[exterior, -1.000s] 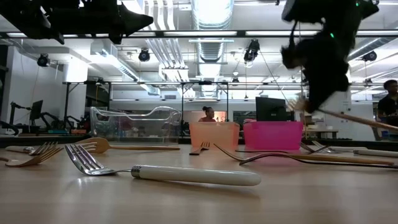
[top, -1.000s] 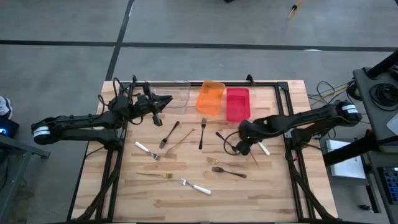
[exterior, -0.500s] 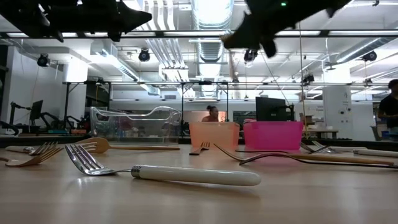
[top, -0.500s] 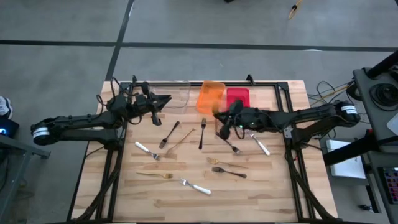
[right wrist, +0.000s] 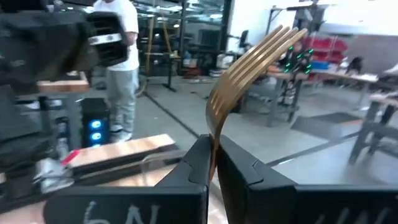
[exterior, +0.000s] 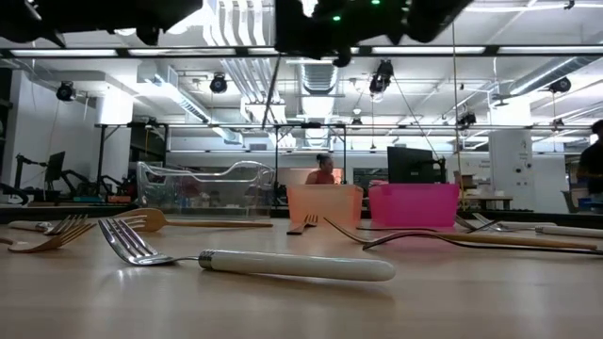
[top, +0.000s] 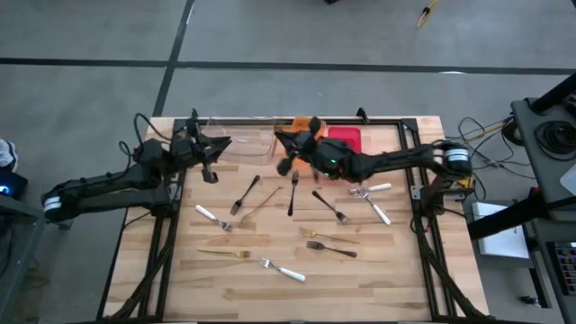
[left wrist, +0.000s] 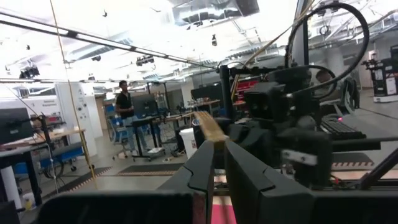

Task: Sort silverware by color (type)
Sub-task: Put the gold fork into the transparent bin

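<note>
Right tool (right wrist: 211,163) pinches slim gold fork (right wrist: 249,74) – tines up | left tool (left wrist: 214,163) shut and empty

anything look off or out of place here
Nothing spilled or damaged. The right gripper holds a gold fork in the air, the left gripper nothing, near the bins.

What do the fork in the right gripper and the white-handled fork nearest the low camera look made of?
Gold fork: likely metal with a brushed gold finish, given its soft sheen. White-handled fork: polished steel tines that mirror the lights, with a glossy pale handle, plastic or ceramic.
</note>
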You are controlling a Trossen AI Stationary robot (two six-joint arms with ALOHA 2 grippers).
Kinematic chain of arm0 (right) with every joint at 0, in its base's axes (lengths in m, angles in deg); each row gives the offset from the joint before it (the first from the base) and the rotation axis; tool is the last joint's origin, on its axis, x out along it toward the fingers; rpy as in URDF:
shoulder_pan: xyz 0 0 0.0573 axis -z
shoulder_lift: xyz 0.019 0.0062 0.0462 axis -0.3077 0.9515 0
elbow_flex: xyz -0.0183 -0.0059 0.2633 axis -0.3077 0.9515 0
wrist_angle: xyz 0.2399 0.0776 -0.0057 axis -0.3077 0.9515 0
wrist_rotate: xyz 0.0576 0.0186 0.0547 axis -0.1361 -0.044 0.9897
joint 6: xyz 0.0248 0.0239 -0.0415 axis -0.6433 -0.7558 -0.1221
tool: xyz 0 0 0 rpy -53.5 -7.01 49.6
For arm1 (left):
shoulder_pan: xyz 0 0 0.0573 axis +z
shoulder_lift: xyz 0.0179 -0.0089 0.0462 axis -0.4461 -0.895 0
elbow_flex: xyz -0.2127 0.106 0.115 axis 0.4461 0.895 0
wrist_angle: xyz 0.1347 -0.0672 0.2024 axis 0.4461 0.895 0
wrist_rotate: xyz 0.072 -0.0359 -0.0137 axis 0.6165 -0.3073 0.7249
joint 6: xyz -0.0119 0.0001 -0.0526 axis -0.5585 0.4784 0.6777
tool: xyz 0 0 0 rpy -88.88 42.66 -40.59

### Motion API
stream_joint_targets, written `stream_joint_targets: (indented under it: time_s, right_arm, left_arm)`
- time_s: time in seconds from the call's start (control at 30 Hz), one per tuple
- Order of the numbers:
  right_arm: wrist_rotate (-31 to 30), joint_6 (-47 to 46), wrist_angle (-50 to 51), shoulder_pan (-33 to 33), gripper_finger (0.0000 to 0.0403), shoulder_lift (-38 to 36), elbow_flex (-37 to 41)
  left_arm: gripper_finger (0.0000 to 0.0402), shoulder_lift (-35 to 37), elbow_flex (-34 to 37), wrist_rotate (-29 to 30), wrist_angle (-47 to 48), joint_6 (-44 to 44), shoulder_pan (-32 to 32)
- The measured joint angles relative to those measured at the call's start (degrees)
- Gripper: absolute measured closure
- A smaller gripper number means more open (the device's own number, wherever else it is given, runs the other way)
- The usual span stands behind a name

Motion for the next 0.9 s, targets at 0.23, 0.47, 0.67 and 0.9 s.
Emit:
stream_joint_targets:
  time_s: [0.23, 0.47, 0.67, 0.9]
  right_arm:
    - [-3.0, 5.4, 3.3, 1.9, 0.0394, 10.7, -14.1]
    - [-7.4, 7.3, 4.7, 3.3, 0.0394, 19.7, -24.3]
    - [-10.4, 8.5, 4.9, 4.1, 0.0394, 26.5, -30.2]
    - [-14.4, 16.1, 5.0, 4.2, 0.0394, 33.6, -36.7]
  left_arm:
    - [0.0380, 5.3, 0.0, 0.0, 4.8, -0.9, 0.0]
    - [0.0380, 10.3, 0.0, 0.0, 7.8, -1.0, 0.0]
    - [0.0380, 14.0, 0.0, 0.3, 10.6, -1.2, 0.0]
    - [0.0380, 16.8, 0.0, 0.5, 12.4, -1.5, 0.0]
